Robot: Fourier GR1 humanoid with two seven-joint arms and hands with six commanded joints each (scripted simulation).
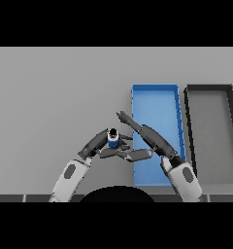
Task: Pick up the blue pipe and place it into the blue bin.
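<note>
Grey table [55, 97] filling the frame; blue bin [155, 97] sitting right of centre, dark bin [210, 90] lying beside it at the far right.

Head view: blue pipe [112, 140] is showing just below centre, looking upright with its dark open end facing the camera, so the long axis is running roughly toward the viewer. It's sitting left of the blue bin, near its left wall and not yet inside. Left hand [96, 143] is coming in from lower left, fingers curling round the pipe, apparently grasping it. Right hand [138, 127] is reaching in from lower right over the bin's left edge, fingers straight and released, pointing up-left, thumb extending toward the pipe's base; touching or not, can't tell. Bin lies to the pipe's right, so next move looks like the right hand closing round the pipe to take it from the left hand.
</note>
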